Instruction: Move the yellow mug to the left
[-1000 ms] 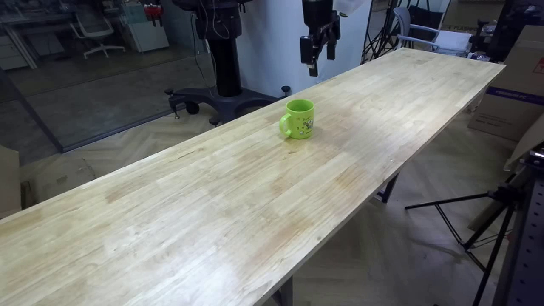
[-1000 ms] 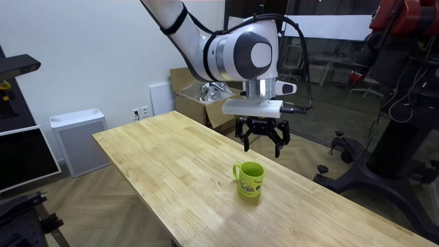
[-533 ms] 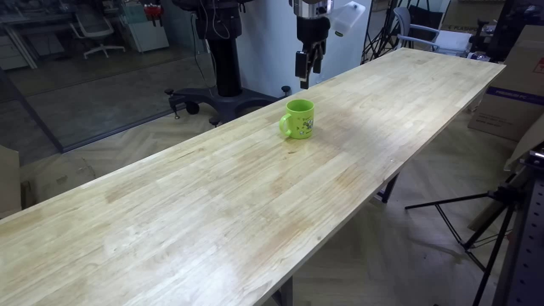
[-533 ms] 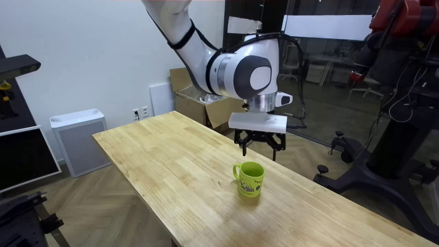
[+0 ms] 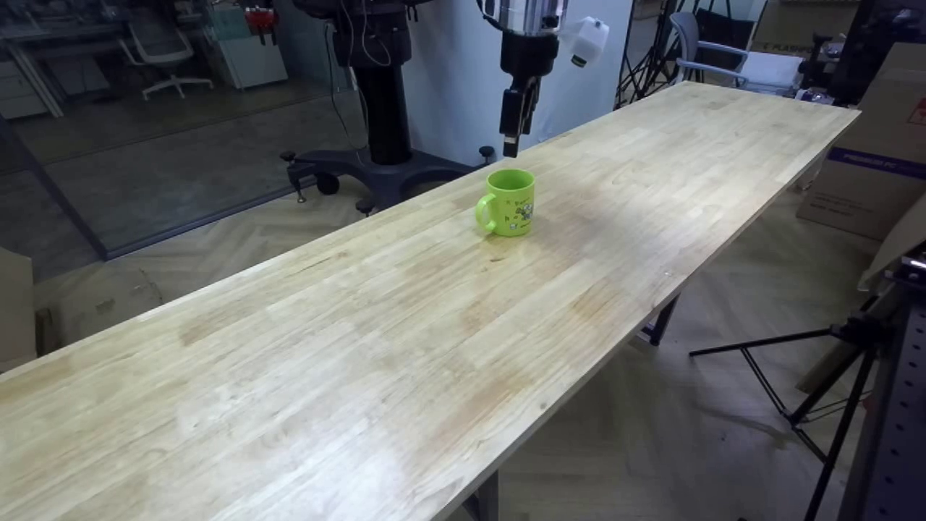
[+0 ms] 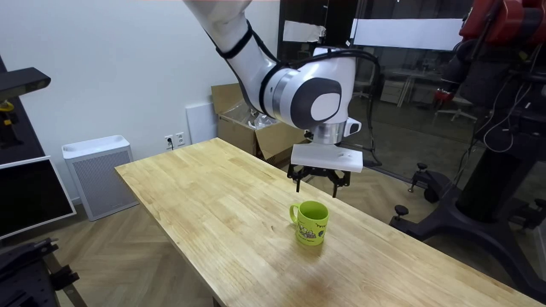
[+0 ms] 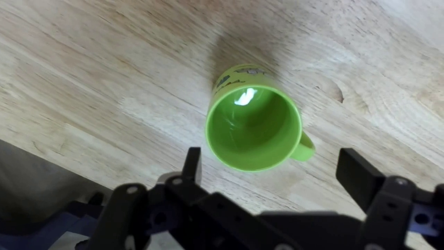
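Note:
The yellow-green mug stands upright on the wooden table; it shows in both exterior views and, seen from above, in the wrist view. Its handle points to the lower right in the wrist view. My gripper is open and empty, above and a little behind the mug in both exterior views. In the wrist view its fingers are spread wide, one to the lower left of the mug and one to the right past the handle. Neither finger touches the mug.
The long table has its edge close to the mug; that edge crosses the lower left of the wrist view. A dark wheeled stand stands beyond it. An open cardboard box is beside the table's far end. A tripod stands on the floor.
The arm has come down and my gripper is lower and nearer the mug, slightly to the left in both exterior views. The gripper has turned and tilted. The mug has not moved.

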Controlling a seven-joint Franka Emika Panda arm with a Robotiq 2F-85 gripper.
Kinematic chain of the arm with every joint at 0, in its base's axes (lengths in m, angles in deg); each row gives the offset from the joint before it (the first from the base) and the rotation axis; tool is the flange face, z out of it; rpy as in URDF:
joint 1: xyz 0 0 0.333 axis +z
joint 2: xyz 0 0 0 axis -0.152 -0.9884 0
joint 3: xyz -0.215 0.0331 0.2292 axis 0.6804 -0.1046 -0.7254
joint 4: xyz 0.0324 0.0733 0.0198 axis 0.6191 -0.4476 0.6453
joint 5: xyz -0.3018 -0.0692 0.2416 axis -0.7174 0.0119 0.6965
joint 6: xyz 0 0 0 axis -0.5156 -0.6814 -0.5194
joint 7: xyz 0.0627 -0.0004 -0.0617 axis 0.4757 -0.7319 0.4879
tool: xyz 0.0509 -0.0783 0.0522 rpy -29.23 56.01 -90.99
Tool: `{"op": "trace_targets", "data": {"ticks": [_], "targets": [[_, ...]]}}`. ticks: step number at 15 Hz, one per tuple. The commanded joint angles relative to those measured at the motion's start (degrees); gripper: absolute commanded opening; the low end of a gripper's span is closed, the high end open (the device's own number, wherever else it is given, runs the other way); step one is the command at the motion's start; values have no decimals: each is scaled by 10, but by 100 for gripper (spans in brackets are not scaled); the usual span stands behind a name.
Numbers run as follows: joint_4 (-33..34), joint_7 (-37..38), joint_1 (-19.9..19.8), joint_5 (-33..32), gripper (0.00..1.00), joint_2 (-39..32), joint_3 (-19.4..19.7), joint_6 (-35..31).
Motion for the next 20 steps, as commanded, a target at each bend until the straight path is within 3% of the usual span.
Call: {"op": "trace_targets", "data": {"ticks": [1, 9, 17, 18, 20], "targets": [[7, -20, -2, 25, 100, -14, -10, 16], [-29, -35, -5, 53, 100, -36, -23, -48], [8, -98, -13, 47, 100, -69, -26, -13], [13, -107, -15, 48, 75, -73, -26, -10], [21, -114, -14, 46, 67, -79, -21, -6]]}}
